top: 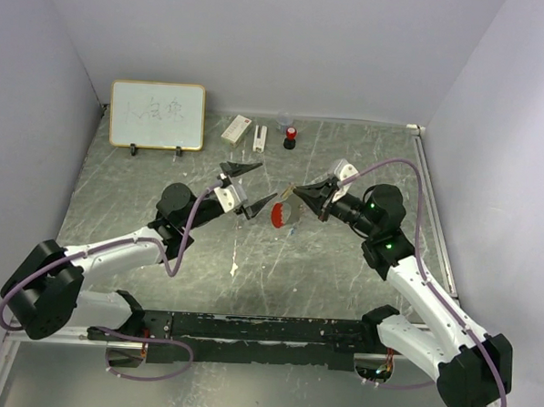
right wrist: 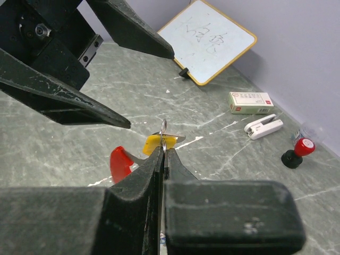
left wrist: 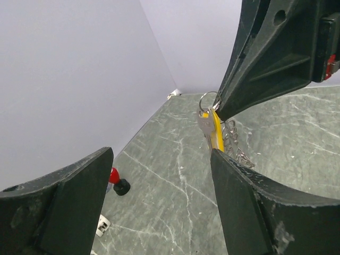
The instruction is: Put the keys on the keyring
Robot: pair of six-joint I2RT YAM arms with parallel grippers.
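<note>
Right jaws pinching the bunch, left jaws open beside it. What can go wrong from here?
1. The right gripper is shut on only the small metal ring, at its very tips. A slip would likely drop the keys and the keyring.
2. The left gripper has its open jaws just short of the dangling chain. Moving in could snag it or set it swinging.

The counter (top: 341, 280) is grey-green and marbled, with pale scratches. At its rear left, a whiteboard (top: 157, 115) stands on black feet. To its right, in a row, lie a white box (top: 237, 129), a white stapler (top: 260, 138) and a red-and-black stamp (top: 291, 137).
</note>
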